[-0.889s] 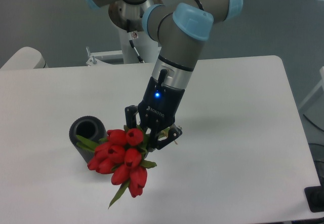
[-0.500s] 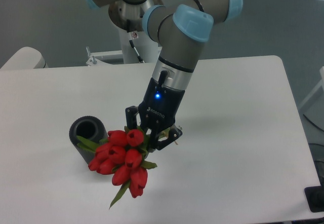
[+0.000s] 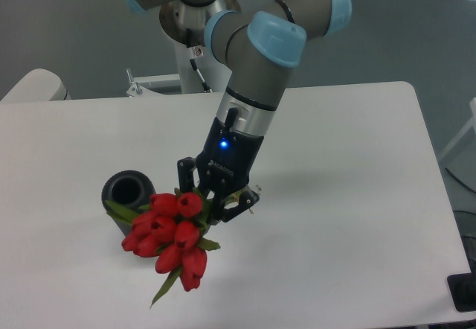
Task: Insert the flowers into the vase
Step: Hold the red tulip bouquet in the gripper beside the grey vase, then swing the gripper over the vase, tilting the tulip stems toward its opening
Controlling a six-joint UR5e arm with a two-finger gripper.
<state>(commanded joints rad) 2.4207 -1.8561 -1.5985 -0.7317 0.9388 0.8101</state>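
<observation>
While clamped on the stems behind the red heads, claw hangs tilted over the table, fingers drawn in around the bunch with green showing between them. Carried lower and further left than half a second ago, by a small shift. Blue light lit on the wrist body above.

Flowers held clear of the tabletop, heads pointing down toward the camera, one long leaf trailing below the lowest head. Bunch now overlapping the near right side of the vase, where before only its left edge reached that wall. One leaf lying across the lower front of the vase. Cannot tell whether heads touch the wall or merely pass in front of it.

Vase upright on the table, left of the claw, mouth open and dark, unmoved since the earlier frames. Stems not in the mouth.

Arm leaning further left than before, elbow joints with blue caps above the table's far edge.
</observation>
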